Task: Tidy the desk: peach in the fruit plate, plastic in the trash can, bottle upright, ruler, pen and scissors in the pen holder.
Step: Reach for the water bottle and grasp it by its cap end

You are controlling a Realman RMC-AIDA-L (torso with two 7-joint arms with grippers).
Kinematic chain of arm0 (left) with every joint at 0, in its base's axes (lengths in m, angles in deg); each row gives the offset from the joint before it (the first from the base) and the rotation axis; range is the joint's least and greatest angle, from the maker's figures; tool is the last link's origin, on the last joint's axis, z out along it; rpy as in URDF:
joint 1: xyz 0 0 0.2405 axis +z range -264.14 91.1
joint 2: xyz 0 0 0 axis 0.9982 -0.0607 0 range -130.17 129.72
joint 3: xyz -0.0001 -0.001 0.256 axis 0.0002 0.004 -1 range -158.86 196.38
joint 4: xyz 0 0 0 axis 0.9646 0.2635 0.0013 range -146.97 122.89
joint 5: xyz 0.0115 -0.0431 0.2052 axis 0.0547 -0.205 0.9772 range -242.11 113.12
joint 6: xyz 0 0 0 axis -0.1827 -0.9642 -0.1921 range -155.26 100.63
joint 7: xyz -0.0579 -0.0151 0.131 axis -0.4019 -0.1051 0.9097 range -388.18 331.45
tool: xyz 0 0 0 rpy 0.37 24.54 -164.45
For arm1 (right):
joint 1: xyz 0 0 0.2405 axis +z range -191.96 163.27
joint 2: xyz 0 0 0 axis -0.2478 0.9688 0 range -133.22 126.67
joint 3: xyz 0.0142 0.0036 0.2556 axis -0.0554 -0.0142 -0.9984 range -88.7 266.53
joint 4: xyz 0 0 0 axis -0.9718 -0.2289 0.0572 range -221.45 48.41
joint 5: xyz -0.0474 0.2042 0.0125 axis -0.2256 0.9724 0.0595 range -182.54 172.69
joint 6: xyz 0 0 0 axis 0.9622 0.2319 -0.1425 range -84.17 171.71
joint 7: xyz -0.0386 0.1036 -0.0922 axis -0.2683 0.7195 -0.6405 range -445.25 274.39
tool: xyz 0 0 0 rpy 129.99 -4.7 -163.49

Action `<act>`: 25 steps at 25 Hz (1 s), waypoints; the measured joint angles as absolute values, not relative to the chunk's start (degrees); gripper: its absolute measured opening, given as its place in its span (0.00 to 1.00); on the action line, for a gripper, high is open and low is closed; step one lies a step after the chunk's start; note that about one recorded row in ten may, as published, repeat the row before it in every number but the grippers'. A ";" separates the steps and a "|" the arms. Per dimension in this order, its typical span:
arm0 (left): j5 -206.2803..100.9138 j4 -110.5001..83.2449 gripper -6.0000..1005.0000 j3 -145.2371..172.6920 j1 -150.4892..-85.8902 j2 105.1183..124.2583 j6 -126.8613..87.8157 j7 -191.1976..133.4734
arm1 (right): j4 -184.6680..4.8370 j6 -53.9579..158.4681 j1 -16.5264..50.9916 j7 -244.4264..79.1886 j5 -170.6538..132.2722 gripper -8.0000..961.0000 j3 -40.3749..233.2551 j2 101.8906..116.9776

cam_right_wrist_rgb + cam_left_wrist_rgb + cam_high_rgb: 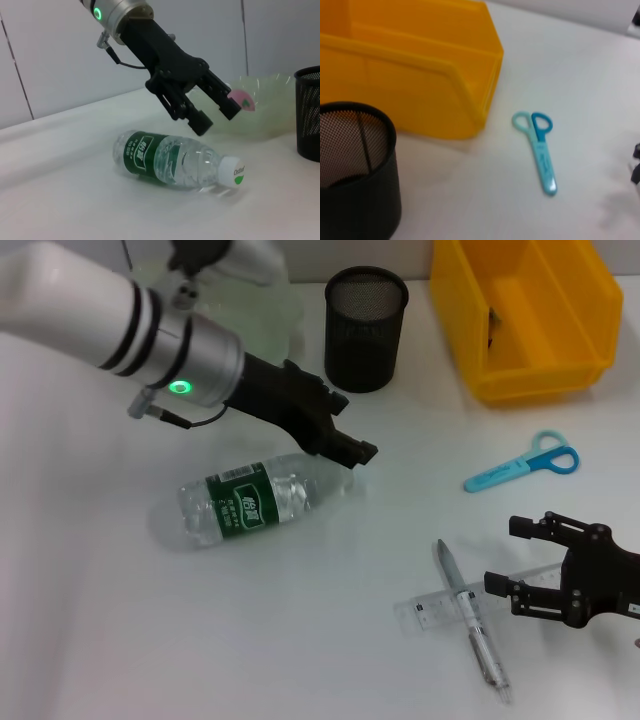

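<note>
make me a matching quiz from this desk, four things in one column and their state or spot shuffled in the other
Things:
1. bottle
2. scissors
3. pen
4. left hand

States:
A. lying across the ruler
B. open, above the cap end
C. on its side
D. beside the yellow bin

Pairs: 1-C, 2-D, 3-A, 4-B

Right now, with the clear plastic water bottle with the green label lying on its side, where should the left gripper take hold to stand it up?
Probably around the neck end, just behind the white cap. The clear plastic water bottle lies on its side, cap pointing toward the scissors. The left gripper hangs open just above that end, so come down from above, fingers straddling the bottle across its width.
</note>
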State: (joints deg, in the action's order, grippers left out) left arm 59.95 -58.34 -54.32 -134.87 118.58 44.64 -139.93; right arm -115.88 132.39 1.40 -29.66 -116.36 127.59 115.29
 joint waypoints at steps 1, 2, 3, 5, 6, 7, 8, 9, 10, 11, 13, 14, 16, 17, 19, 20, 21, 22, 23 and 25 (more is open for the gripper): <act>60.51 -58.50 0.66 -55.23 -135.24 118.59 44.30 -140.93 | -115.88 132.38 1.44 -29.64 -116.36 0.85 127.52 115.28; 61.14 -58.54 0.66 -55.98 -135.61 118.61 44.04 -141.75 | -115.88 132.37 1.50 -29.63 -116.36 0.85 127.41 115.28; 61.99 -58.55 0.66 -56.98 -136.15 118.71 43.72 -142.92 | -115.88 132.35 1.55 -29.63 -116.36 0.85 127.29 115.28; 63.26 -58.40 0.66 -58.85 -137.12 118.88 43.21 -144.56 | -115.88 132.29 1.60 -29.62 -116.36 0.85 127.13 115.29; 63.41 -58.33 0.66 -59.68 -137.37 118.92 42.93 -145.17 | -115.88 132.27 1.63 -29.62 -116.36 0.85 127.12 115.29; 63.55 -58.26 0.66 -60.97 -137.65 118.94 42.29 -146.09 | -115.88 132.27 1.64 -29.61 -116.36 0.85 127.08 115.29; 63.57 -58.20 0.66 -62.14 -137.79 118.95 41.41 -146.98 | -115.88 132.26 1.64 -29.61 -116.36 0.85 127.03 115.29; 63.59 -58.14 0.66 -62.98 -137.85 118.95 40.61 -147.56 | -115.88 132.22 1.65 -29.60 -116.36 0.85 126.97 115.28; 63.59 -58.00 0.65 -63.87 -137.90 118.95 39.76 -148.14 | -115.88 132.22 1.65 -29.60 -116.36 0.85 126.97 115.28; 63.62 -57.76 0.65 -64.71 -137.93 118.95 39.03 -148.58 | -115.86 132.10 1.65 -29.60 -116.36 0.85 126.97 115.28; 63.63 -57.33 0.65 -66.04 -138.01 118.95 38.08 -148.85 | -115.82 131.63 1.69 -29.59 -116.36 0.85 126.97 115.28; 63.64 -57.12 0.65 -66.65 -138.01 118.95 37.58 -148.87 | -115.80 131.33 1.71 -29.59 -116.36 0.85 126.97 115.28; 63.65 -56.79 0.65 -68.19 -137.88 118.95 36.40 -149.00 | -115.73 130.99 1.78 -29.58 -116.36 0.85 126.96 115.29; 63.65 -56.67 0.65 -69.03 -137.78 118.96 35.70 -149.22 | -115.67 130.93 1.80 -29.58 -116.37 0.85 126.96 115.28; 63.65 -56.50 0.65 -70.39 -137.63 118.95 34.63 -149.82 | -115.61 130.90 1.89 -29.57 -116.39 0.85 126.96 115.28; 63.66 -56.34 0.65 -70.99 -137.60 118.96 34.13 -150.05 | -115.61 130.92 1.94 -29.57 -116.41 0.85 126.96 115.28; 63.66 -56.17 0.65 -71.59 -137.58 118.96 33.62 -150.28 | -115.61 130.96 1.97 -29.56 -116.46 0.85 126.97 115.28; 63.67 -56.01 0.65 -71.99 -137.55 118.95 33.23 -150.35 | -115.61 131.02 1.99 -29.56 -116.51 0.85 126.96 115.28; 63.67 -55.83 0.65 -72.34 -137.53 118.95 32.97 -150.37 | -115.61 131.08 2.01 -29.55 -116.54 0.85 126.97 115.28; 63.67 -55.41 0.65 -72.74 -137.52 118.95 32.55 -150.37 | -115.61 131.23 2.00 -29.54 -116.56 0.85 126.97 115.28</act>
